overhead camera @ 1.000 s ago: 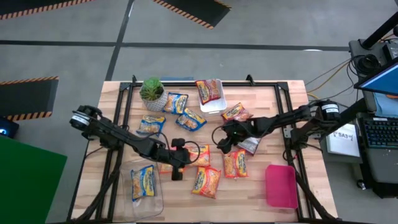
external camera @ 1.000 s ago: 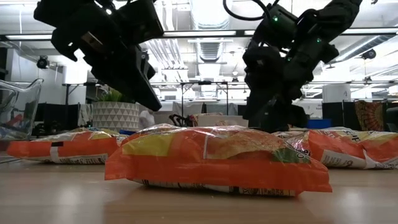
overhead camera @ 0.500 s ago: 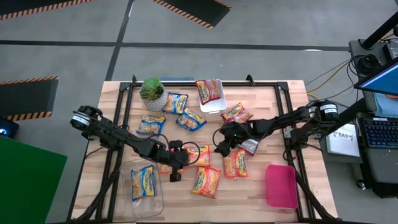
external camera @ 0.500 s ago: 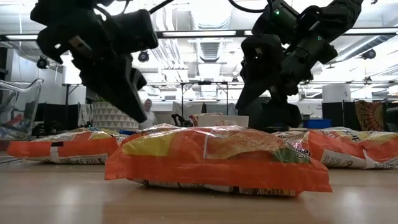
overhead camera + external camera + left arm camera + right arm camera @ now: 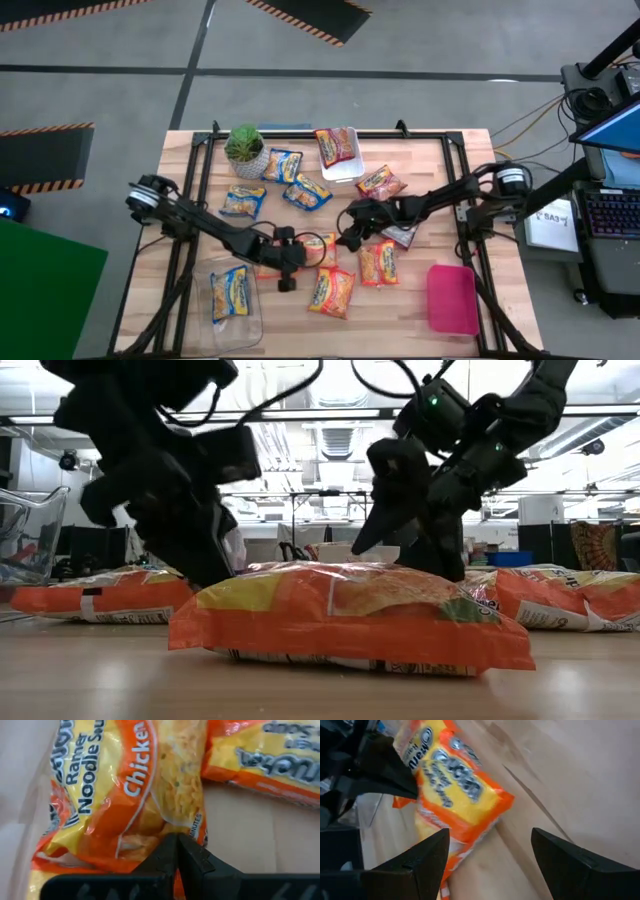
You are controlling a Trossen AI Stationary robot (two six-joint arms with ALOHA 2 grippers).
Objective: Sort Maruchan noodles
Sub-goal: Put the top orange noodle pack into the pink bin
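Here the spread-open right end effector (image 5: 487, 855) faces an orange noodle packet (image 5: 452, 795); the left end effector (image 5: 176, 855) is clenched.

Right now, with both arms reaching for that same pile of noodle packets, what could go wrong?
The left gripper and right gripper both work around one orange chicken ramen packet, so the arms might bump. The left gripper, shut, could push that packet instead of lifting it. The right gripper, open, could snag the neighbouring orange packet.
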